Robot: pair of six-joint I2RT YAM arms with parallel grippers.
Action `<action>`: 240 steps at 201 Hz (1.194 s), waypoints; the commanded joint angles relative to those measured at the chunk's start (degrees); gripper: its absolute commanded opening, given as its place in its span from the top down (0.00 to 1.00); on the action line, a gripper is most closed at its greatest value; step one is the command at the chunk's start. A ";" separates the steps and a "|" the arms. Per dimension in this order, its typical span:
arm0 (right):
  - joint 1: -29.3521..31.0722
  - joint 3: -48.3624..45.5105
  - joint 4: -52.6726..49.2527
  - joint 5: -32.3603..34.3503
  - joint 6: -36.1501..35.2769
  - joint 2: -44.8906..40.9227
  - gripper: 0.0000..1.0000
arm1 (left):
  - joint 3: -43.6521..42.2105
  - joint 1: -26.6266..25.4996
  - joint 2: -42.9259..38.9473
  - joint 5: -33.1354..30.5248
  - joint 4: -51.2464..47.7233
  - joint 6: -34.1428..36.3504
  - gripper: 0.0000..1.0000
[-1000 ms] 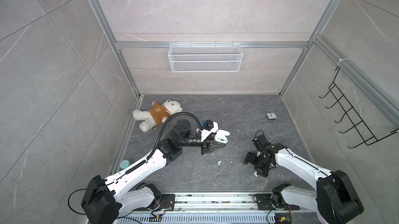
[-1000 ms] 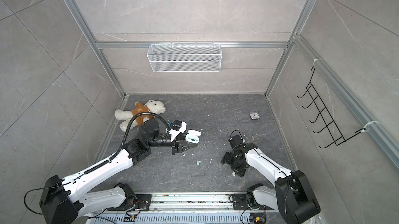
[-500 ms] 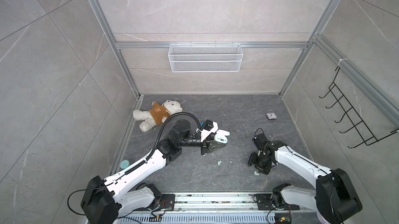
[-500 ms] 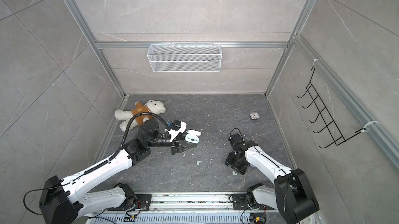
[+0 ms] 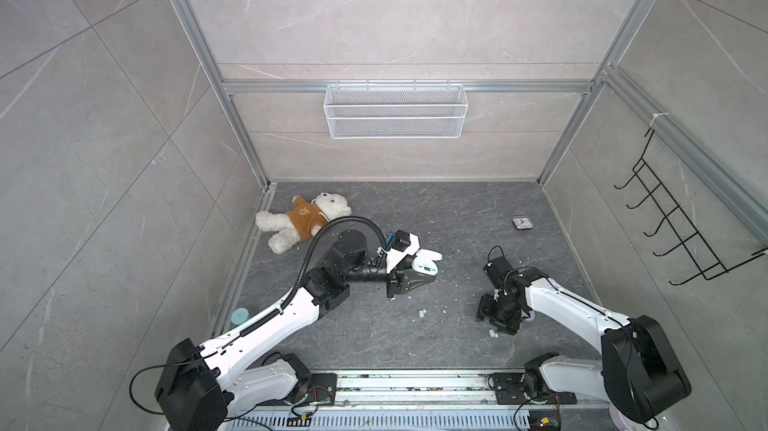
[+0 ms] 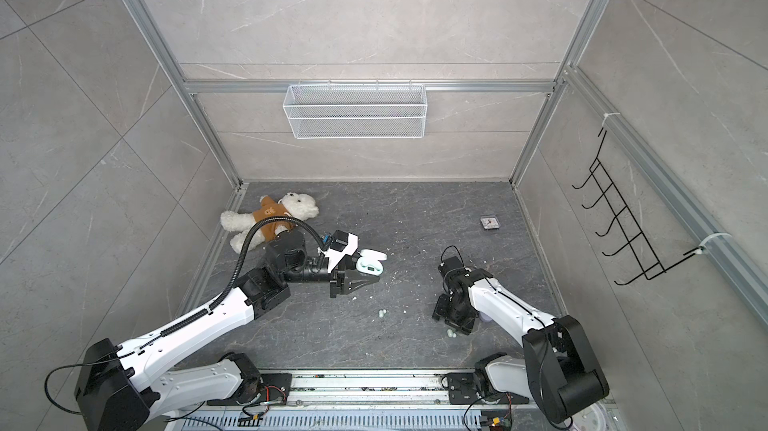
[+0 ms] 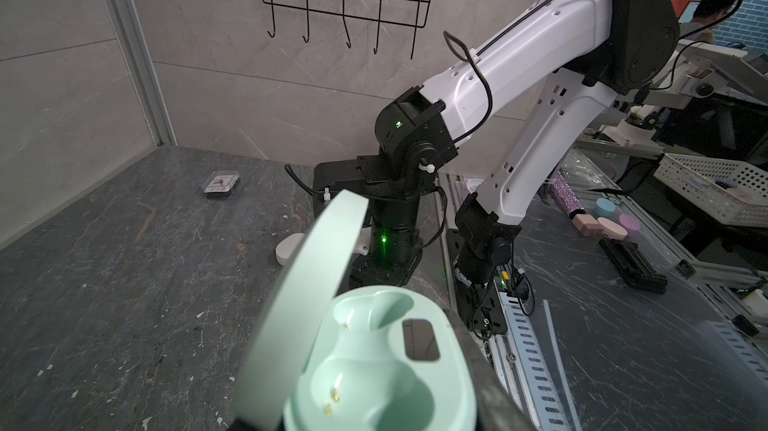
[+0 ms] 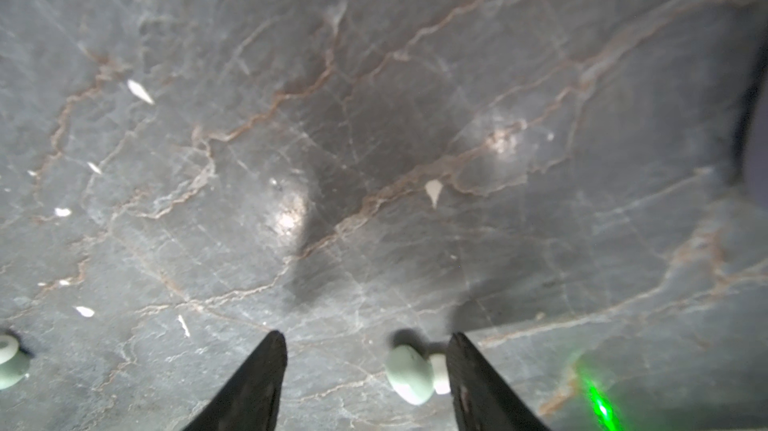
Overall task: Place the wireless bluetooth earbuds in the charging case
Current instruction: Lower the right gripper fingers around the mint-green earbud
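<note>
- Grey desk [image 5: 457,217], front edge: a mint earbud [image 8: 409,372] lies between the parted fingers of our right tool [image 8: 365,337], hugging one, long axis spanning the gap.
- Our left tool [image 5: 417,282] clamps the open, empty charging case [image 7: 374,370].

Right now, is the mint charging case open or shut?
Open. The charging case has its lid swung up, and both sockets lie bare.

We see the right pincer [image 8: 366,337] has swung slightly over the table [image 8: 374,138] and drawn its jaws partway in around a mint earbud [image 8: 409,372] (close against one finger, perhaps touching; the wrist view is blurred).
</note>
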 commanded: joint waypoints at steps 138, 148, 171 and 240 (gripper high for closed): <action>0.00 -1.19 -3.13 2.26 6.86 -3.54 0.44 | 0.63 -0.22 -1.69 0.46 1.39 0.85 0.76; -0.02 -0.94 -3.33 2.38 6.32 -2.87 0.45 | 0.66 -0.21 -1.69 0.50 1.27 0.91 0.75; -0.02 -0.92 -3.49 2.80 5.50 -1.63 0.51 | 0.79 -0.20 -1.86 0.39 1.06 1.11 0.75; 0.14 -1.57 -3.44 2.52 6.42 -1.14 0.59 | 1.02 -0.21 -2.02 0.40 0.72 1.32 0.75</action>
